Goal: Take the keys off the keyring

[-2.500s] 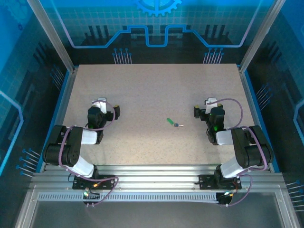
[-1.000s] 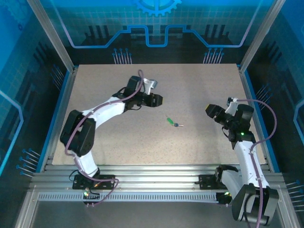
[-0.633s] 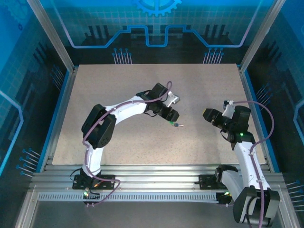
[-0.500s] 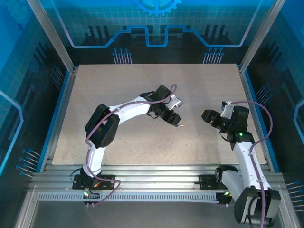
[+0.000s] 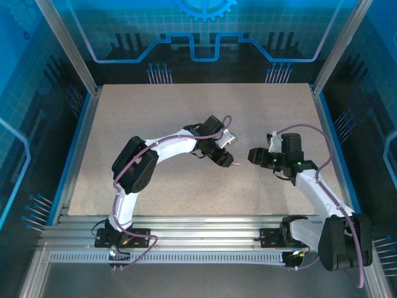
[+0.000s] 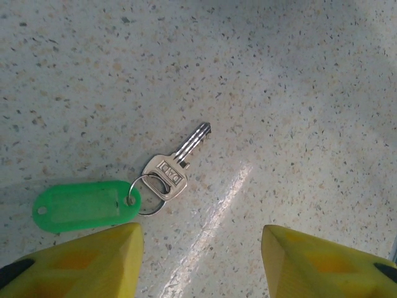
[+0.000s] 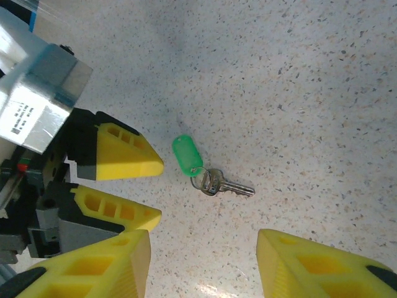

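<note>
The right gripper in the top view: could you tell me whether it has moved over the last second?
Yes. The right gripper has moved left, away from the table's right edge.

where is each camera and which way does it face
Top external: above and behind the robot, looking down at the table; left arm and right arm show.
Left wrist: on the left arm, facing down at key and green tag; left claw open.
Right wrist: on the right arm, facing the left claw; right claw open.
Wrist views share key and green tag.
</note>
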You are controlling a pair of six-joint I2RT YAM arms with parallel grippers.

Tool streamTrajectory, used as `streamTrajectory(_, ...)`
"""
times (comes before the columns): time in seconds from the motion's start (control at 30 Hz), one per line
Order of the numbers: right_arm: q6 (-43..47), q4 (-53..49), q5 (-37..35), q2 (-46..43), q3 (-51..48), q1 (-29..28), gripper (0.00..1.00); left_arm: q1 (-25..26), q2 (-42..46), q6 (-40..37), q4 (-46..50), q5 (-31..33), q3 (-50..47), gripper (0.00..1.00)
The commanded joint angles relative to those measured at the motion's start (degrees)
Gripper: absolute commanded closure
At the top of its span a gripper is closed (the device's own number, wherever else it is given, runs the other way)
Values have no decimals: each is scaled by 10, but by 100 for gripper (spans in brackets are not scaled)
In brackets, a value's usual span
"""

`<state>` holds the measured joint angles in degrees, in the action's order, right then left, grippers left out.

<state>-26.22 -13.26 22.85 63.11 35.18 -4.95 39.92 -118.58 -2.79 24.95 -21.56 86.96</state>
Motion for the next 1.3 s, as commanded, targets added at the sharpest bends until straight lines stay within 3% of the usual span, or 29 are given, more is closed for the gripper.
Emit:
streamTrajectory(0.0, 17, 15, -6, 22, 30, -16, 52, -2, -6, 12, -11, 10, 4, 48)
streamTrajectory(0.27, 85, 0, -16, 190, 119, -75, 61, -7, 160, 140, -198, 50, -230, 46)
streamTrajectory(0.53, 131, 5, -36, 305, 189, -120, 61, -7, 300, 211, -246, 78, -374, 43)
streamTrajectory(0.63, 137, 16, -31, 336, 201, -126, 53, -7, 331, 223, -255, 84, -399, 42)
streamTrajectory(0.87, 155, -2, -36, 394, 230, -135, 53, -7, 372, 234, -253, 95, -424, 42)
streamTrajectory(1.27, 152, -40, -76, 403, 229, -167, 55, -7, 393, 237, -261, 106, -446, 42)
